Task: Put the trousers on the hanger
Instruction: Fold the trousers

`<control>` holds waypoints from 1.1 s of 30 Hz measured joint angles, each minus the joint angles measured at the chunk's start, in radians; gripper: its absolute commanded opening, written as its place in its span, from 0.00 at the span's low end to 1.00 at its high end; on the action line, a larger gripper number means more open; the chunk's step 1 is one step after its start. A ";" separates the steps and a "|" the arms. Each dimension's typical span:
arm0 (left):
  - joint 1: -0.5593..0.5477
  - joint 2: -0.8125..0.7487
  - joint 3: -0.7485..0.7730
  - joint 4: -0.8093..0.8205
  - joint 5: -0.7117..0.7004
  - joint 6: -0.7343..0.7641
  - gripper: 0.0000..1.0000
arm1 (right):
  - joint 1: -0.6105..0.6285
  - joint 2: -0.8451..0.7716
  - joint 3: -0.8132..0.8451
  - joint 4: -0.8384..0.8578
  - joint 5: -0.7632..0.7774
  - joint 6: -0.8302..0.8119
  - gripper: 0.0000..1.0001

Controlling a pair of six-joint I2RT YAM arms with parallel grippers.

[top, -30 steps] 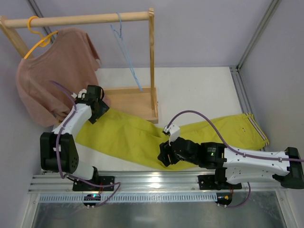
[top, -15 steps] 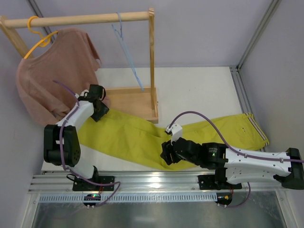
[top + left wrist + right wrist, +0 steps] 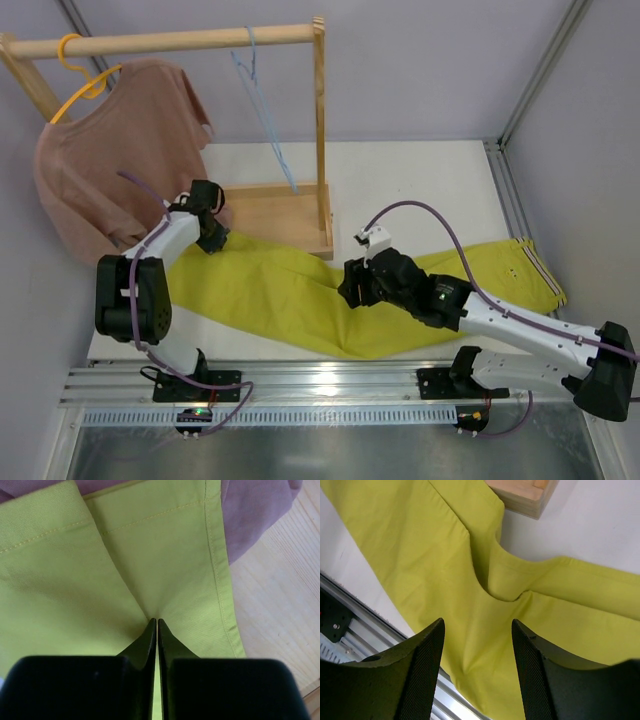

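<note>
Trousers [image 3: 290, 290] lying flat across desk [image 3: 420, 190], waistband nearing R edge, near fold hugging front edge; bare desk showing behind. Yellow-green, creasing at crotch. L gripper [image 3: 154, 625] clenching leg hem by rack base [image 3: 270, 210]. R gripper [image 3: 477, 630] hovering released over crotch. Hanger [image 3: 265, 120] hanging on rod [image 3: 180, 42].

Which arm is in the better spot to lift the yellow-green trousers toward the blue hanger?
Probably the left arm: its jaws are shut on the trousers near a leg end, close to the rack where the hanger hangs. The right arm has open jaws above the trousers' middle, gripping nothing.
</note>
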 measured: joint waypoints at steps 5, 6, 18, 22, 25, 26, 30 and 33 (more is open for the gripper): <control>0.000 -0.023 -0.021 0.003 -0.001 -0.005 0.00 | -0.005 0.083 0.051 0.028 -0.050 -0.032 0.59; 0.000 -0.034 -0.027 0.004 -0.002 -0.005 0.00 | -0.005 0.105 0.054 0.034 -0.058 -0.033 0.59; 0.000 -0.127 -0.037 -0.035 -0.064 0.010 0.53 | -0.005 0.173 0.054 0.067 -0.098 -0.033 0.59; -0.005 -0.122 -0.004 -0.072 -0.069 -0.010 0.71 | -0.005 0.173 0.054 0.070 -0.102 -0.035 0.59; -0.018 -0.100 0.027 -0.092 -0.072 -0.028 0.74 | -0.005 0.177 0.054 0.071 -0.103 -0.037 0.59; -0.021 -0.087 0.038 -0.099 -0.076 -0.030 0.75 | -0.005 0.180 0.054 0.071 -0.105 -0.037 0.59; -0.021 -0.019 0.116 -0.145 -0.127 -0.016 0.70 | -0.005 0.186 0.054 0.069 -0.110 -0.040 0.59; -0.006 0.010 0.177 -0.131 -0.153 0.037 0.66 | -0.005 0.182 0.053 0.068 -0.109 -0.040 0.59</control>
